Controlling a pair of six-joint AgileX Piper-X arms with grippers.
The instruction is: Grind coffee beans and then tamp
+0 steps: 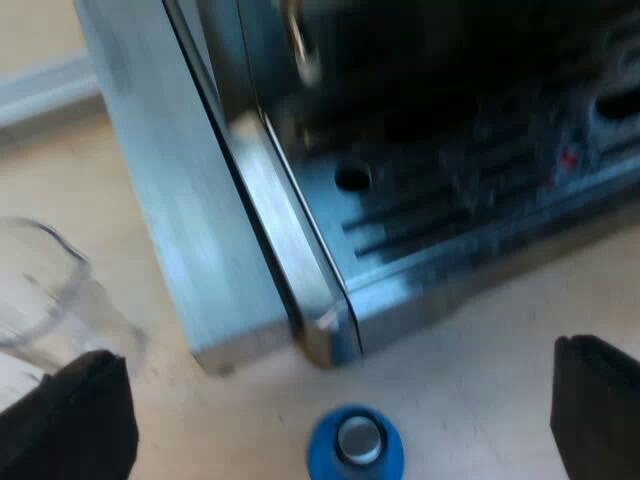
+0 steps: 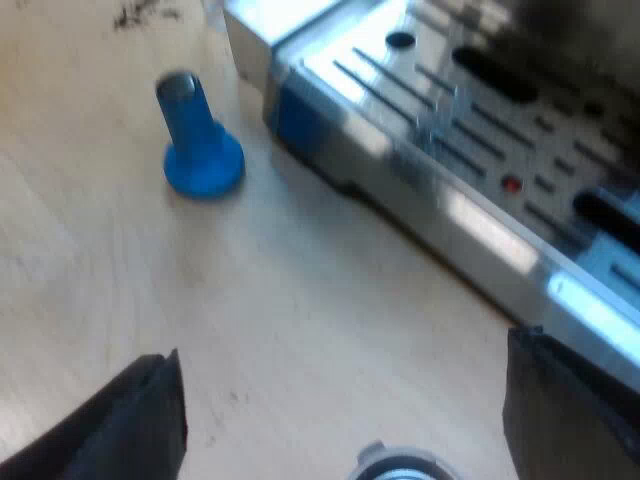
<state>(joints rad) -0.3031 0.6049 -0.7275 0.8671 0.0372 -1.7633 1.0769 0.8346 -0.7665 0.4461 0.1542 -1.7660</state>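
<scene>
Left gripper [image 1: 335,405]: was wide open, empty, over a small blue flared tamper [image 1: 355,445].
Right gripper [image 2: 345,405]: was wide open, empty.
Risk: an off-centre descent could topple the tamper against the steel espresso machine [image 1: 300,250].

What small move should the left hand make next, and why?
Probably lower the left hand straight down toward the blue tamper. Its fingers are wide open, and the tamper stands upright on the table under the gap between them, close to the machine. Go slowly: the glass is near one finger.
</scene>
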